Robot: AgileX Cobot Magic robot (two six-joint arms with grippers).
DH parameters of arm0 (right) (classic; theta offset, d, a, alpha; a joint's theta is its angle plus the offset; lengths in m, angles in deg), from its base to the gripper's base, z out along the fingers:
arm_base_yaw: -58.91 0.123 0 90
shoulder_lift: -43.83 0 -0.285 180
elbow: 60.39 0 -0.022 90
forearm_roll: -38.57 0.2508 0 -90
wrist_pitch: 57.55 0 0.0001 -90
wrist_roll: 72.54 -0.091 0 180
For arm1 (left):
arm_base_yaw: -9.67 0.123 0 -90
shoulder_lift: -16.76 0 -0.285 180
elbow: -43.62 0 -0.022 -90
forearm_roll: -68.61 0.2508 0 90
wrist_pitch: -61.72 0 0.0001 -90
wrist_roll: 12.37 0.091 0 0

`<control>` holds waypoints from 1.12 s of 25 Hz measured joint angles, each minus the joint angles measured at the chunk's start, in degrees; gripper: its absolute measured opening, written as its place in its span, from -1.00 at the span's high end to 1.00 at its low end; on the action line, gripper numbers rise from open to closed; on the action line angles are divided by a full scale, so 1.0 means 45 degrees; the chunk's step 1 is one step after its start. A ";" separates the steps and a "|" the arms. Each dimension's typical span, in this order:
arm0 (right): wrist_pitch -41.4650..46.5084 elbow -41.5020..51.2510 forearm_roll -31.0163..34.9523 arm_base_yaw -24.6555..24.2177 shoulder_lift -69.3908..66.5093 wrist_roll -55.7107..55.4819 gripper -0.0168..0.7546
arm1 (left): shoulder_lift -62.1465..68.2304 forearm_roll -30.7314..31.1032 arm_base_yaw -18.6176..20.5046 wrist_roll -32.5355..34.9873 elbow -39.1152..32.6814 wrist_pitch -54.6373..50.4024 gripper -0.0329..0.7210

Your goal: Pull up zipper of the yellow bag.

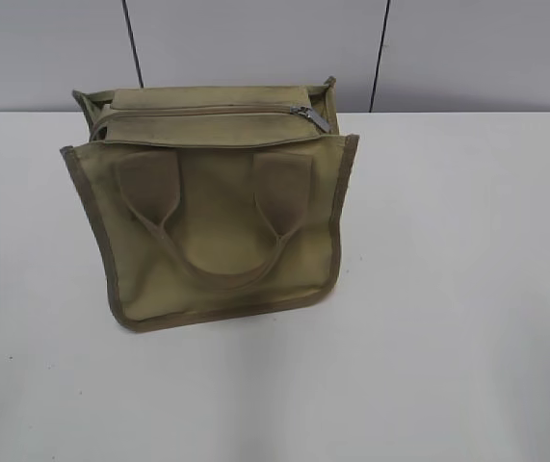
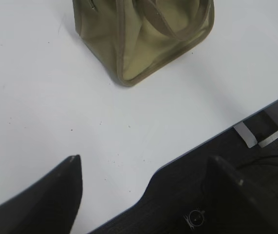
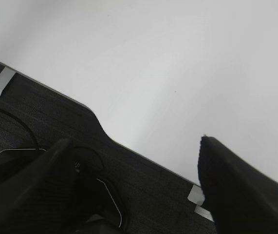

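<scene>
- Yellow bag: squarish olive-yellow canvas tote, standing on the white worktop toward its far edge, left of centre in the exterior view; front panel faces the camera; darker khaki trim runs down both sides and along the bottom.
- Handle: one looped fabric strap on the bag's front panel, hanging down in a shallow U against the cloth.
- Zipper: thin line along the khaki strip on top of the bag, running side to side; silver slider and pull tab sit at the bag's right end in the exterior view, tab lying outward over the top edge.
- Left hand: low in the left wrist view, well short of the bag and nearer the worktop's front edge; fingers spread wide apart, holding nothing; the bag's lower corner shows at the top of that view.
- Right hand: over the worktop's front edge, away from the bag, which the right wrist view does not show; fingers spread wide, holding nothing.
- Worktop edge: dark band along the front; pale tape strips stuck on it.
- Wall: grey panels with dark vertical seams, behind the bag.
</scene>
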 joint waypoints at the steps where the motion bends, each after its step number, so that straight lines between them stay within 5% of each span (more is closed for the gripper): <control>1: 0.0000 0.0000 0.0015 0.0000 0.0000 0.0000 -0.59 | 0.0000 0.0000 0.0000 0.0000 0.0000 0.0000 -0.64; 5: -0.0012 0.0000 0.0041 -0.0230 0.0000 0.0000 -0.59 | 0.0000 -0.0010 0.0766 0.0014 0.0000 0.0000 -0.64; 17: -0.0036 0.0000 0.0061 -0.5140 0.2349 0.0000 -0.56 | -0.1684 -0.0010 0.7236 0.0014 0.0000 0.0056 -0.63; 20: -0.0036 0.0000 0.0061 -0.5538 0.3427 0.0000 -0.56 | -0.2309 -0.0010 0.7891 0.0014 0.0000 0.0056 -0.59; 28: -0.0044 0.0000 0.0093 -0.5603 0.3719 0.0000 -0.56 | -0.3013 -0.0010 0.7974 0.0014 0.0000 0.0065 -0.42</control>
